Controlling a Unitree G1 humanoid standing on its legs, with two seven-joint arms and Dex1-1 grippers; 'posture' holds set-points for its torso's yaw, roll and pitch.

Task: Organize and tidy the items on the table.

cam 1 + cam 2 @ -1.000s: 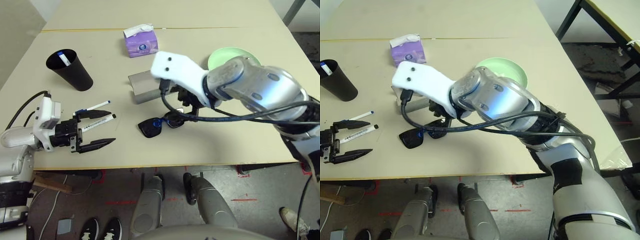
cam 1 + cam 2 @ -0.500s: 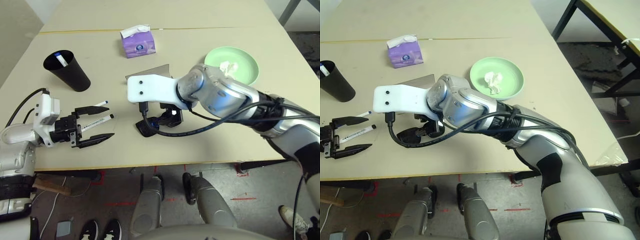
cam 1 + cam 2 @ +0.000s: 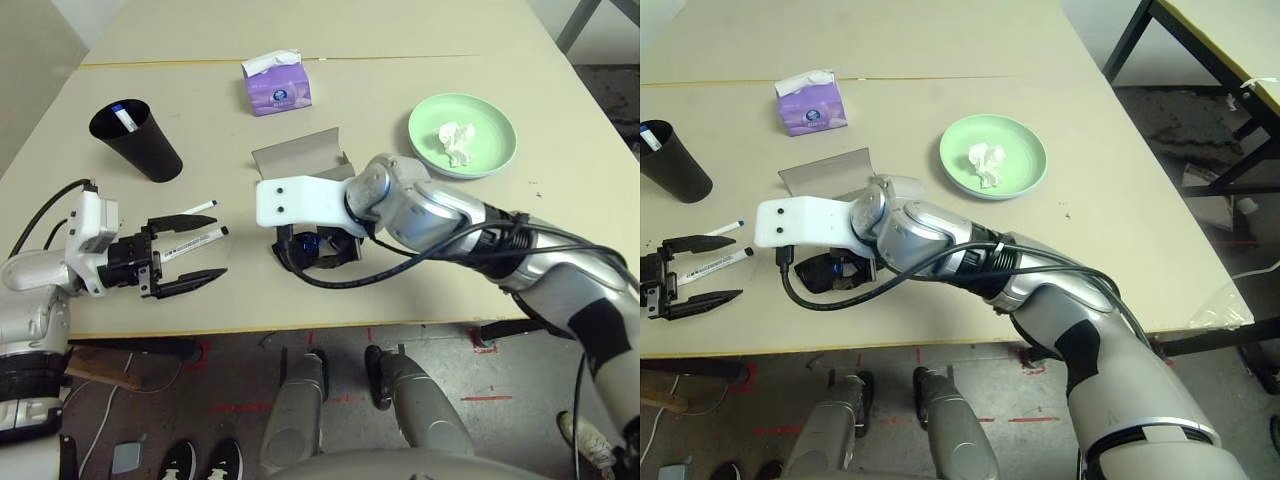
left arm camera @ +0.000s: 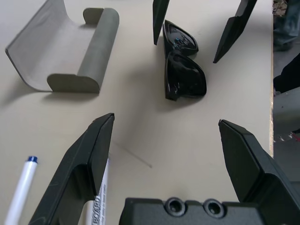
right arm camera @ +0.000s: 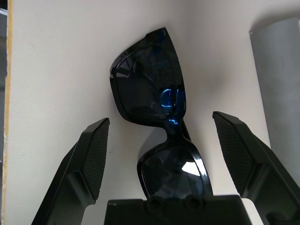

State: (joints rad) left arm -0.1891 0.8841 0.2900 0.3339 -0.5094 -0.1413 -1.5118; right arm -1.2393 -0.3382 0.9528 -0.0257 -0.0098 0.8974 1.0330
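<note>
Black sunglasses (image 5: 154, 108) lie folded on the table (image 3: 400, 50) near its front edge. My right gripper (image 5: 160, 118) is open and low over them, one finger on each side, not touching. Just behind stands the grey glasses case (image 3: 300, 160), open. A light-green plate (image 3: 495, 155) at the right holds a crumpled white tissue (image 3: 457, 140). Two white marker pens lie at the left: a blue-capped one (image 3: 190, 210) and a black-capped one (image 3: 195, 243). My left gripper (image 3: 212, 250) is open around the black-capped pen, which lies close to one finger.
A black cup (image 3: 140, 145) at the back left holds another white pen (image 3: 120, 115). A purple tissue box (image 3: 276, 85) stands at the back middle. A thin yellowish seam (image 3: 400, 57) crosses the table behind it. Bare tabletop lies between the two grippers.
My right arm swung toward my left and came down until its open fingers straddle the sunglasses. This uncovered the case, the plate and the tissue. My left gripper stayed put.
</note>
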